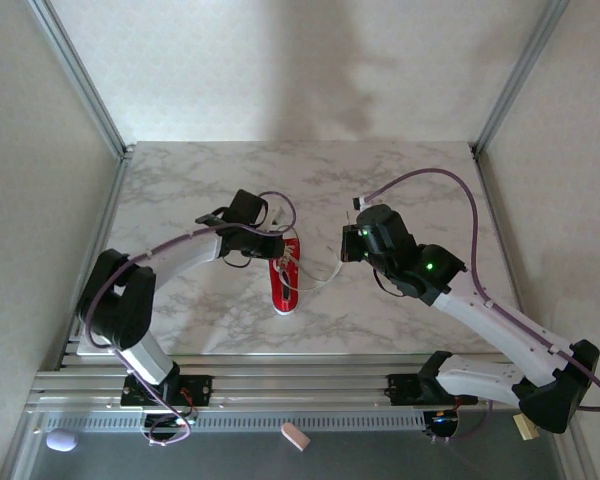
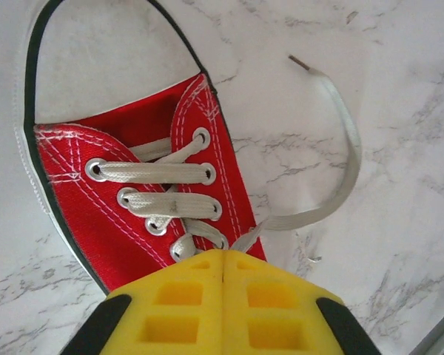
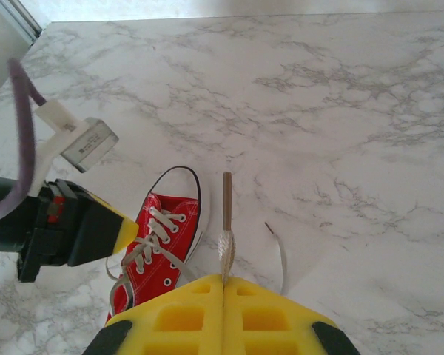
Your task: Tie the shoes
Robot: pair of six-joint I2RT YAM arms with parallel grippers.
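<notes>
Sneaker (image 1: pixel 283 280) lies on its sole near the middle of the table (image 3: pixel 340 111), toe cap away from the arm bases. Laces are threaded through the eyelets; no knot or bow is visible.

Left pincer (image 2: pixel 222 255): fingers together, tips at the sneaker's top eyelets. Whether a lace is nipped between them cannot be told, as the tips hide the spot.

Right pincer (image 3: pixel 223 279): clamped on one lace end (image 3: pixel 224 244), just off the sneaker's side. The grip sits close to the tip and the brown aglet stands out past the fingertips.

Risks, as judged:
- With so little lace inside the right grip, any tension could pull the end out.
- The sneaker looks small and light. If the left pincer is not pinning it, a pull from the right would probably drag or tip it rather than tighten the lacing.
- Pulling one end alone may draw lace through the eyelets and shorten the other end.

Surroundings:
- Free lace end (image 2: pixel 348 148) curves out from the top eyelets and lies flat on the table beside the sneaker, on the right arm's side. Flat on marble, it will likely be awkward to pinch.
- Both pincers are near the sneaker, so crossing the ends leaves little room and contact is possible.
- A purple cable (image 3: pixel 21 118) and a white connector (image 3: pixel 89 144) hang by the left wrist above the sneaker and could snag a raised lace.
</notes>
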